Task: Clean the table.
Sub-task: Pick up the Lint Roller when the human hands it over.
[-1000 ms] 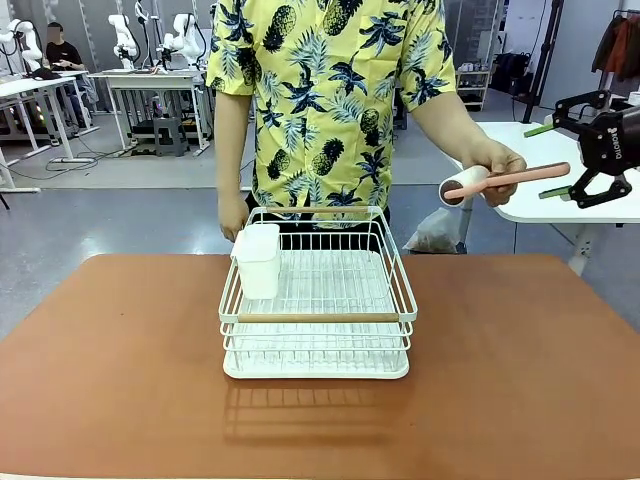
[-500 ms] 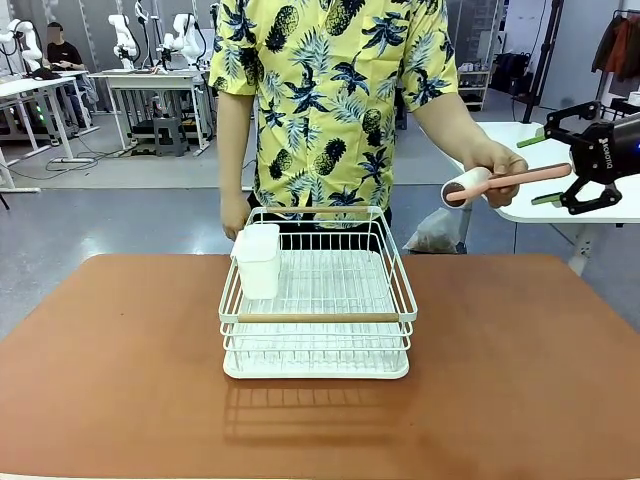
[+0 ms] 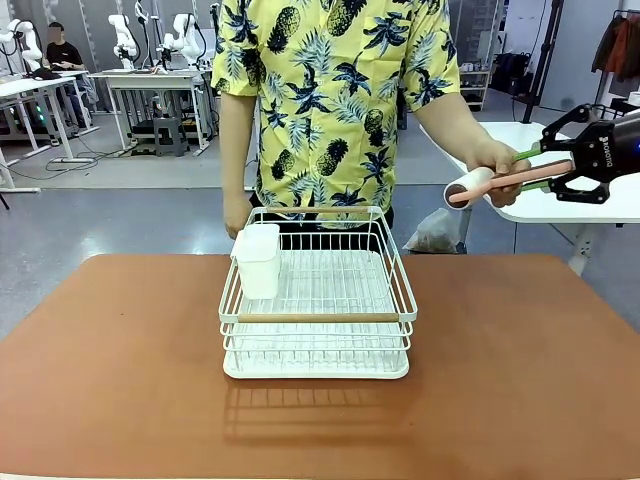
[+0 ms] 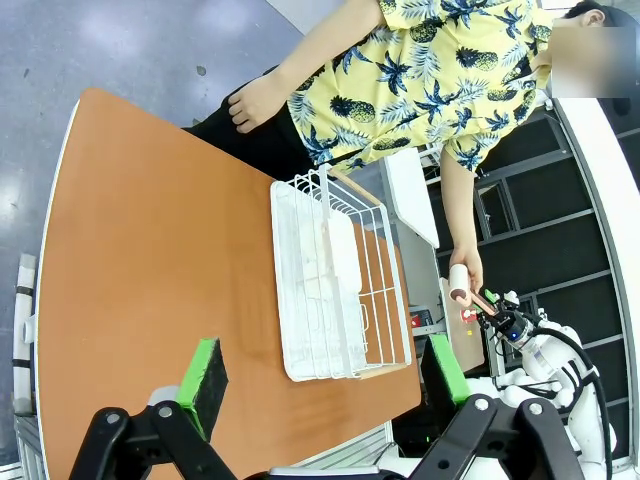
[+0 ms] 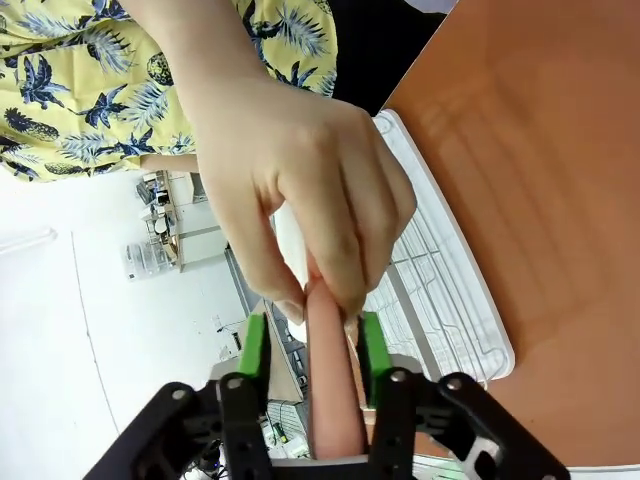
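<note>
- By my reading the task has barely begun: the tool is only being handed over; no cleaning of the table [image 3: 520,370] has started, so the whole top is left to do
- The table lies in the foreground of the front view; it is broad, smooth, matte and terracotta in colour; no crumbs or marks can be made out on it
- Beyond its far right side, in the air, a person's hand [image 3: 498,158] holds a lint roller [image 3: 466,185]; this is a white cylinder of sticky paper on a long, slim, salmon-pink handle, probably plastic
- The right gripper [image 3: 532,171] is black with green pads; its jaws are closing around the handle's free end, and the person's fingers pinch the same handle just beyond them
- The left gripper [image 4: 325,372] hangs high above the table, jaws released and holding nothing
- At the table's middle stands a white wire dish rack [image 3: 405,290]; a round wooden bar [image 3: 318,317] runs across its front, and a white, boxy plastic cup [image 3: 258,262] hangs at its left corner
</note>
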Controlling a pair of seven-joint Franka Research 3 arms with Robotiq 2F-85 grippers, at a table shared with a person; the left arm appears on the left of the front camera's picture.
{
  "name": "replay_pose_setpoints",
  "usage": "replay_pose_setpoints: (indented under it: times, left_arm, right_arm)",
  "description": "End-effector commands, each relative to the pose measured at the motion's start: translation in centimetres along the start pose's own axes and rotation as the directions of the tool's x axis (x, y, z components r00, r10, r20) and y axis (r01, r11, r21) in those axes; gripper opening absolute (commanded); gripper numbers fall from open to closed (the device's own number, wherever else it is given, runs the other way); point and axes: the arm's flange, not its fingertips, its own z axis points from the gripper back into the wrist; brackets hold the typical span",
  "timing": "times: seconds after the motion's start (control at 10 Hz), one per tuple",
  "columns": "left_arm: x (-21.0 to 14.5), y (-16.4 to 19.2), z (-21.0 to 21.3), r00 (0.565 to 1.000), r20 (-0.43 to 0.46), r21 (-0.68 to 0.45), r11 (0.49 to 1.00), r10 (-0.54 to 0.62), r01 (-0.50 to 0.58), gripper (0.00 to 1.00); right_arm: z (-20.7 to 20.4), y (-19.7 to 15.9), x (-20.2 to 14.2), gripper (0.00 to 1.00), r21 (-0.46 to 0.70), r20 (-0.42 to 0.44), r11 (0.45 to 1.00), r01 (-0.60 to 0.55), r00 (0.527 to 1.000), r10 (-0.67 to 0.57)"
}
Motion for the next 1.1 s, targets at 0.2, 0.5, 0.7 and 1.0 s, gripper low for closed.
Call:
replay_pose_setpoints:
  times: [0.2, 0.5, 0.7, 1.0]
  left_arm:
    - [-0.04, 0.02, 0.27, 1.0, 0.005, -0.009, 1.0, -0.012, 0.012, 1.0]
    - [-0.04, 0.02, 0.27, 1.0, 0.005, -0.009, 1.0, -0.012, 0.012, 1.0]
    - [-0.04, 0.02, 0.27, 1.0, 0.005, -0.009, 1.0, -0.012, 0.012, 1.0]
    - [-0.04, 0.02, 0.27, 1.0, 0.005, -0.009, 1.0, -0.012, 0.012, 1.0]
  right_arm:
    - [-0.91, -0.06, 0.08, 0.05, 0.019, 0.025, 1.0, -0.023, 0.999, 0.022]
    - [-0.69, 0.01, 0.26, 0.0, 0.029, 0.042, 0.999, -0.028, 0.999, 0.027]
    - [-0.05, -0.15, 0.12, 0.0, -0.004, 0.005, 1.0, -0.003, 1.0, 0.003]
    - [-0.05, -0.15, 0.12, 0.0, -0.004, 0.005, 1.0, -0.003, 1.0, 0.003]
